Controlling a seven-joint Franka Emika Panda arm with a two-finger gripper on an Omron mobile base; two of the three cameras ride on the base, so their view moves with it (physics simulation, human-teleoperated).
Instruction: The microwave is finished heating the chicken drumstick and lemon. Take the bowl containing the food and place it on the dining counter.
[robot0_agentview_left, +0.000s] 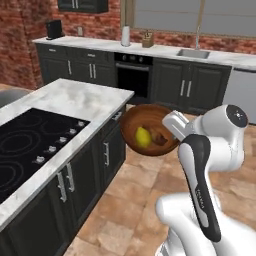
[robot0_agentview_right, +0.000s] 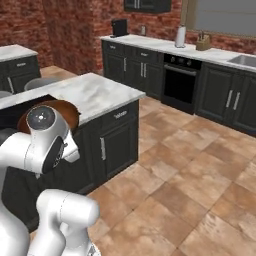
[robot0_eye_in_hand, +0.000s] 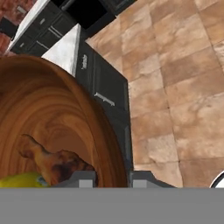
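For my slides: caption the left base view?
Fingers shut on wooden bowl with lemon, carried beside the dining counter.

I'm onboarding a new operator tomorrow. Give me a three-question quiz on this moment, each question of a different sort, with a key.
1. True or false: the bowl already rests on the dining counter.
2. Multiple choice: where is the bowl? A) inside the oven B) in the air beside the dining counter's end, gripped at its rim C) on the floor
3. Fill in: in the bowl lie a lemon and a chicken ____.

Key
1. False: the gripper, shut on the rim, carries it above the floor tiles, beside the counter's end.
2. B
3. drumstick
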